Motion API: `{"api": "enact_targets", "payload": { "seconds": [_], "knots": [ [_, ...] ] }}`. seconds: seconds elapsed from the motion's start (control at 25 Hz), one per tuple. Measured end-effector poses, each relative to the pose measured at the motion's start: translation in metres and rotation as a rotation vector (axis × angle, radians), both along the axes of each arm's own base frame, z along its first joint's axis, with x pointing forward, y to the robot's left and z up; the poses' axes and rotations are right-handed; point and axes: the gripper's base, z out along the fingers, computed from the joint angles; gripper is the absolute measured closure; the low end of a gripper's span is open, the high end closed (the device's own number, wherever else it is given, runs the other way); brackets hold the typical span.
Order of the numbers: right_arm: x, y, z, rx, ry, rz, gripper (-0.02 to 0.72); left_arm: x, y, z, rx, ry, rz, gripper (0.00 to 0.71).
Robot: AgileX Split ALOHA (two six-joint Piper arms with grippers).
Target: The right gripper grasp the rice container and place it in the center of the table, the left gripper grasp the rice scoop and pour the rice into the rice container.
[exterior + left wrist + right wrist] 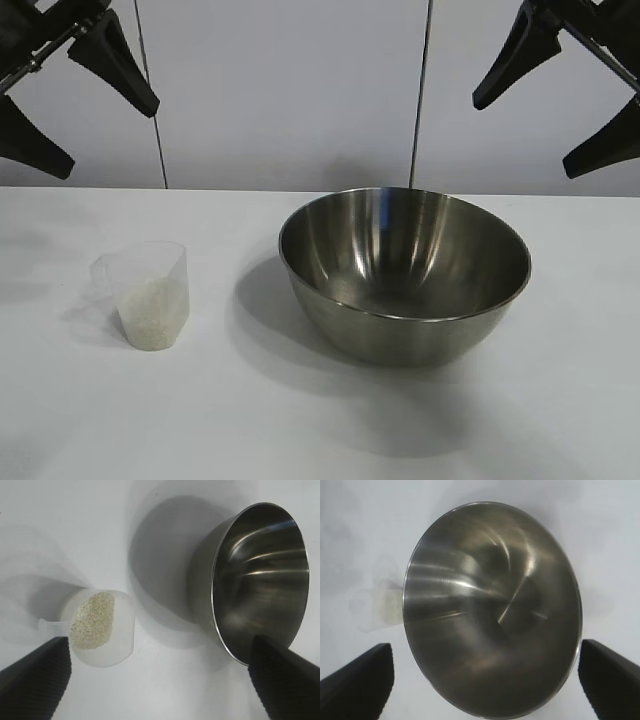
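The shiny steel rice container [404,270] stands empty on the white table [300,420], right of centre. The clear plastic rice scoop [146,294] stands upright at the left, holding white rice [153,315]. My left gripper [65,105] is open, raised at the upper left, above and behind the scoop. My right gripper [560,100] is open, raised at the upper right, above the container. The left wrist view shows the scoop [100,627], its rice [93,620] and the container [255,577]. The right wrist view shows the container [492,610] between the open fingers and the scoop [380,607] behind it.
A pale wall with two vertical seams [420,95] stands behind the table.
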Motion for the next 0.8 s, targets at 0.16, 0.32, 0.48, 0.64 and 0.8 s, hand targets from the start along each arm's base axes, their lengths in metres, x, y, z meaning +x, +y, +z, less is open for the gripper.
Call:
{"api": "enact_targets", "payload": {
  "seconds": [0.16, 0.32, 0.48, 0.64, 0.8],
  "knots": [
    [0.0, 0.0, 0.0, -0.001, -0.001, 0.002, 0.009, 0.0, 0.0, 0.0, 0.0, 0.0, 0.0, 0.018],
    [-0.001, -0.003, -0.002, -0.057, -0.007, 0.031, 0.009, 0.0, 0.0, 0.0, 0.0, 0.0, 0.0, 0.018],
    [0.002, -0.016, -0.014, -0.229, 0.006, 0.046, 0.011, 0.0, 0.0, 0.0, 0.0, -0.001, 0.001, 0.018],
    [0.016, -0.007, -0.044, -0.298, 0.045, 0.087, 0.012, 0.0, 0.0, 0.0, 0.0, -0.001, 0.001, 0.018],
    [0.03, 0.026, -0.082, -0.312, 0.063, 0.14, 0.012, 0.0, 0.0, 0.0, 0.0, -0.001, 0.001, 0.018]
  ]
}}
